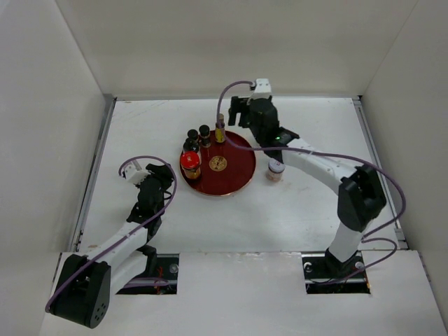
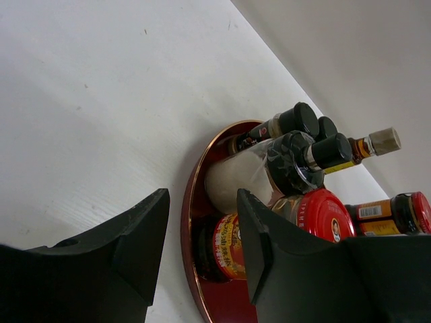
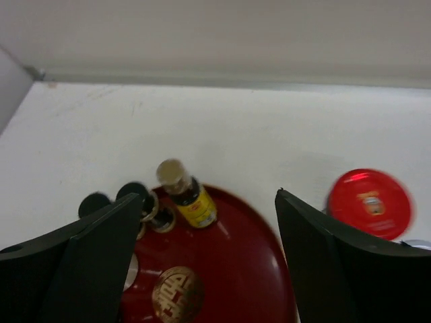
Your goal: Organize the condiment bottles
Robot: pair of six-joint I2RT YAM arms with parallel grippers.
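Note:
The round red tray holds several condiment bottles along its left and far side. Black-capped ones stand at the far left, with a red-lidded jar in front of them. A slim pale-capped bottle stands free at the far rim. Another red-lidded jar is on the table right of the tray, partly under my right arm. My right gripper hovers wide open behind the slim bottle, holding nothing. My left gripper rests left of the tray, jaws slightly apart and empty. It faces the red-lidded jar.
White walls enclose the table on three sides. The right arm reaches over the tray's right edge. In the left wrist view a white-bodied jar with a black cap stands behind the red-lidded one, inside the tray rim.

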